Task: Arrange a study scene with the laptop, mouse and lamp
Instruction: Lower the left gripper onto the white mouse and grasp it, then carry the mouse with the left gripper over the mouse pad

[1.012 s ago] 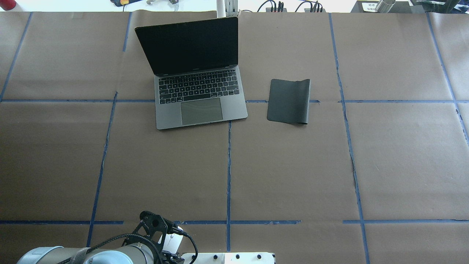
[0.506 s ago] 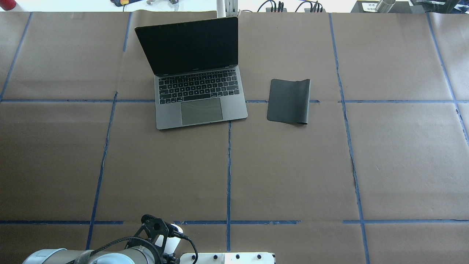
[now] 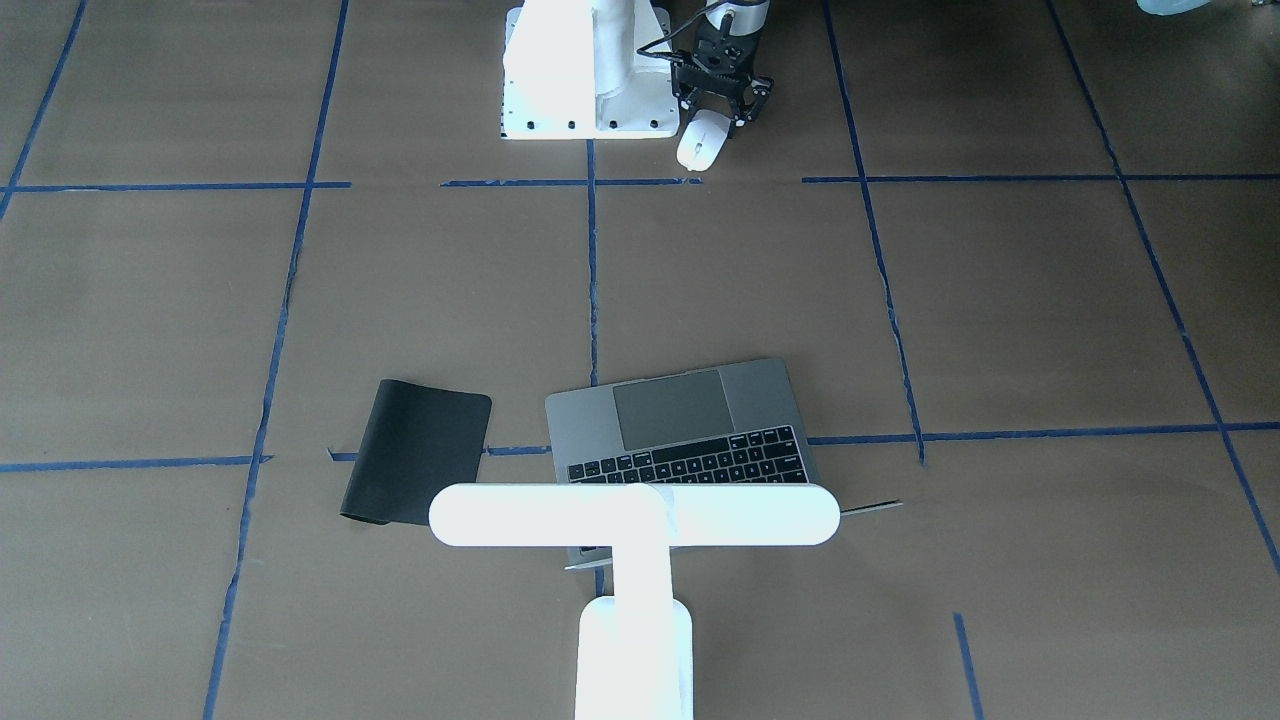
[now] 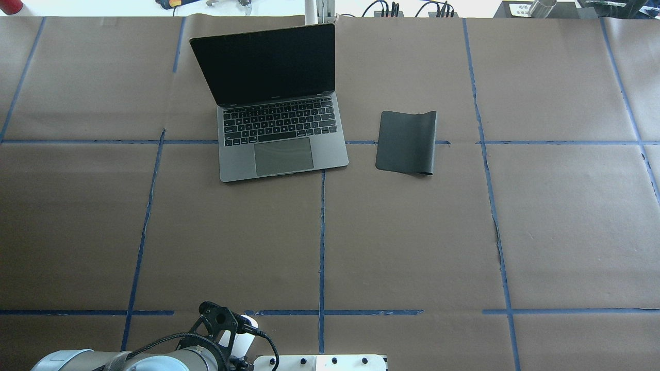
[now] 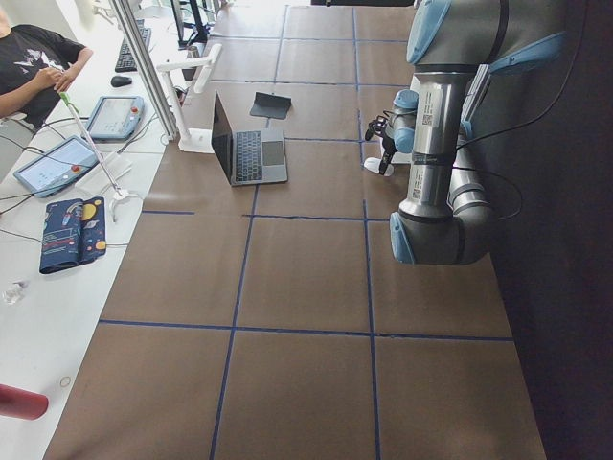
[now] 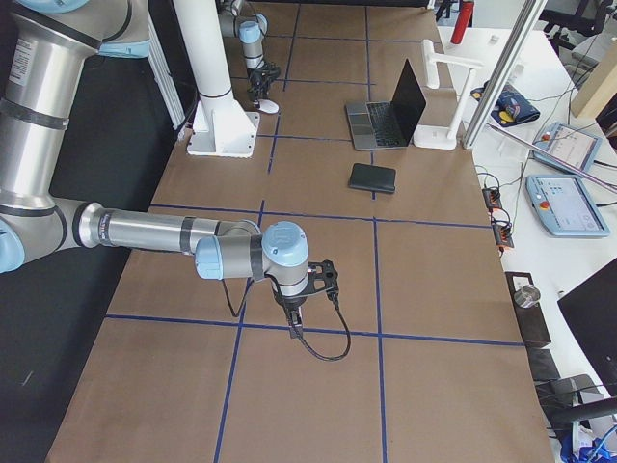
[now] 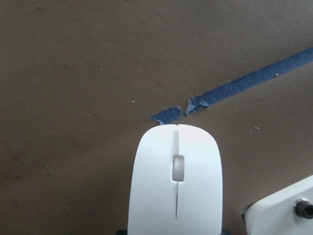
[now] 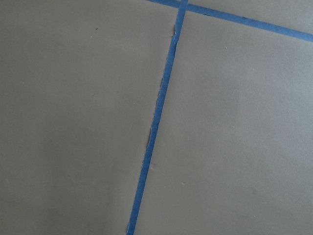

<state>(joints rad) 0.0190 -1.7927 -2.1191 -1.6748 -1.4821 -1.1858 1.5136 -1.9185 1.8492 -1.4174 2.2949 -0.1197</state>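
At the table's near edge, the robot's left gripper (image 3: 720, 114) is straddling the rear of the small glossy white oval mouse (image 3: 698, 142), which is lying beside the white blocky mount (image 3: 560, 100), and the mouse is clamped between the fingers.

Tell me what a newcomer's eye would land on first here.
The glaring white T-shaped lamp dominates the front-facing view. It stands at the table edge farthest from the robot, and its bar head blocks the screen of the open laptop. Next comes the small white mouse on the brown paper near the robot's base, with the left gripper right over its rear end.
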